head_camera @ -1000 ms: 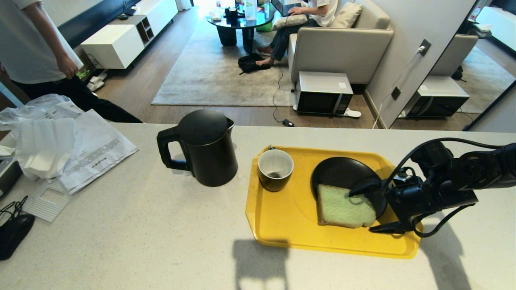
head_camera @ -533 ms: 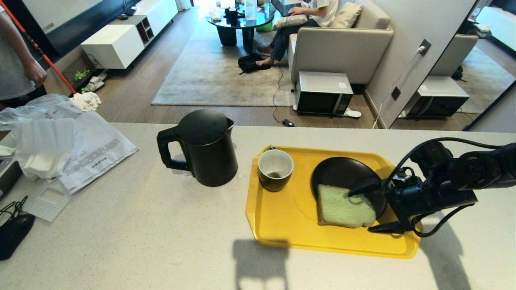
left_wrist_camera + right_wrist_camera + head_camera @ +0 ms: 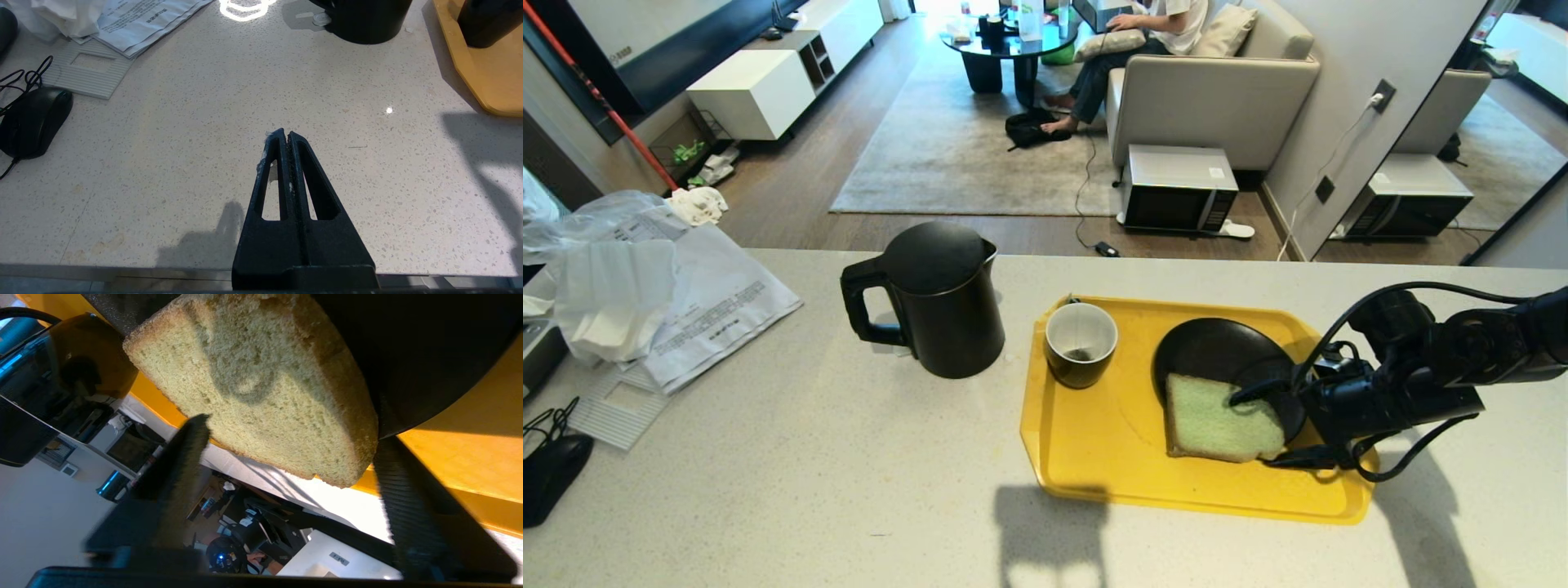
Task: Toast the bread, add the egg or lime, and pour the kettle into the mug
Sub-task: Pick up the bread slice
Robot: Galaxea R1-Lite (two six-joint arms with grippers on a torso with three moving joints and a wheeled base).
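Note:
The pale green bread leans on a black plate on the yellow tray. My right gripper comes in from the right and is open, one finger above and one below the slice's right edge. In the right wrist view the bread sits between the two fingers of that gripper, with gaps showing. The mug, with a tea-bag string, stands at the tray's far left corner. The black kettle stands left of the tray. My left gripper hangs shut over bare counter. The egg and the lime are out of view.
Papers and plastic bags cover the counter's far left, with a ribbed grey panel and a black mouse near the left edge. A person sits on a sofa in the room beyond the counter.
My right gripper's fingers have drawn closer together around the bread's edge. The person standing at the far left has walked out of view.

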